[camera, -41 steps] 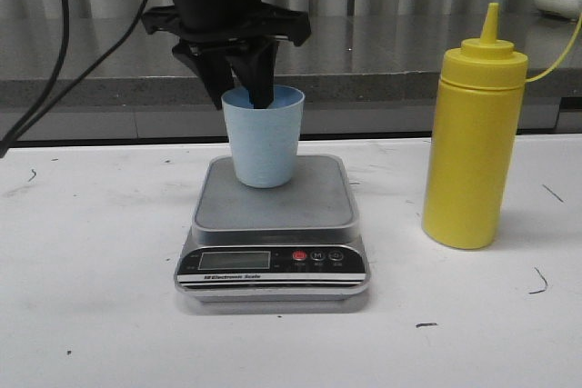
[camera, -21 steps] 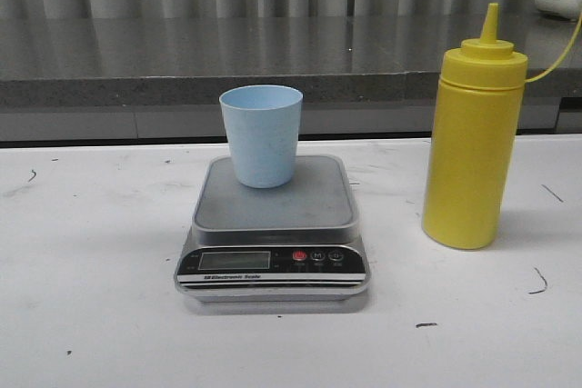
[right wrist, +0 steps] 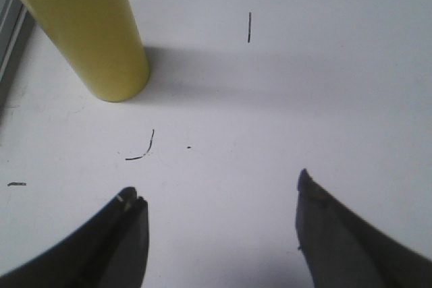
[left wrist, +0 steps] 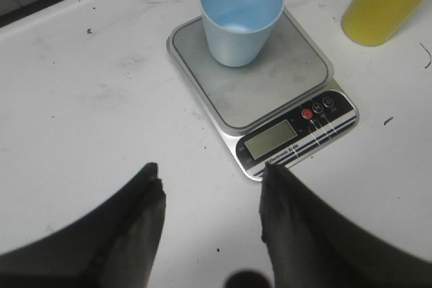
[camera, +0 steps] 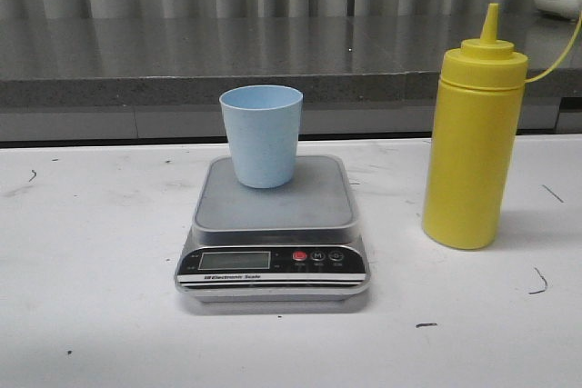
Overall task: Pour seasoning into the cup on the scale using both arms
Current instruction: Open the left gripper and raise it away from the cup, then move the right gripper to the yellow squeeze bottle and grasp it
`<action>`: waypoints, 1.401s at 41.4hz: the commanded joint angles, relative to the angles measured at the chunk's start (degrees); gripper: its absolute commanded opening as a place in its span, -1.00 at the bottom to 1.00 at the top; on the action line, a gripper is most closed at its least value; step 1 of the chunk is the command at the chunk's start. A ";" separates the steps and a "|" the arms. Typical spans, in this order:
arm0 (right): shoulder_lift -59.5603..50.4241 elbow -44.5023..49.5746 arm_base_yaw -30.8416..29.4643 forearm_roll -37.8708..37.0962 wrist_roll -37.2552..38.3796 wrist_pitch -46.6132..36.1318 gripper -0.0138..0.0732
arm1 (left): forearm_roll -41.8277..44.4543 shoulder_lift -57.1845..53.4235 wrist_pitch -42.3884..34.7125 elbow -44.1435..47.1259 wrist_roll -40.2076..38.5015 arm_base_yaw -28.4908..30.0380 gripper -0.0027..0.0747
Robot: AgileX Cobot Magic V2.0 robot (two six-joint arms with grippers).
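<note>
With the cup (camera: 262, 135) seated on the scale (camera: 273, 224), the spread, empty right tool (right wrist: 219, 227) should grip the seasoning (camera: 473, 147), at the cup's three o'clock, mid-body; the left tool (left wrist: 209, 217) is likewise spread and empty.

- Your front view sits low and level, facing forward over the white table (camera: 91, 315) toward the grey ledge (camera: 273, 61), close to the scale (camera: 273, 224).
- Your left wrist view looks steeply down past its spread fingers (left wrist: 145, 220) from above; it shares the scale (left wrist: 270, 92), blue cup (left wrist: 239, 18) and yellow bottle (left wrist: 388, 1) with the front view.
- Your right wrist view looks down close over the table and shares only the yellow bottle (right wrist: 88, 32) and a sliver of the scale.
</note>
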 commanded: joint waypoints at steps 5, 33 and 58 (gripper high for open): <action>0.01 -1.84 -0.06 -0.66 -0.69 -3.09 0.45 | -0.10 -11.15 -6.38 5.37 -1.87 -0.13 -0.07; 0.01 -1.84 -0.06 -0.66 -0.69 -3.09 0.45 | -0.36 -27.76 -6.17 11.78 -2.26 -0.13 -0.07; 3.88 -1.84 0.56 0.49 -1.89 -5.27 0.46 | -0.36 -27.76 -6.17 11.78 -2.26 -0.13 -0.07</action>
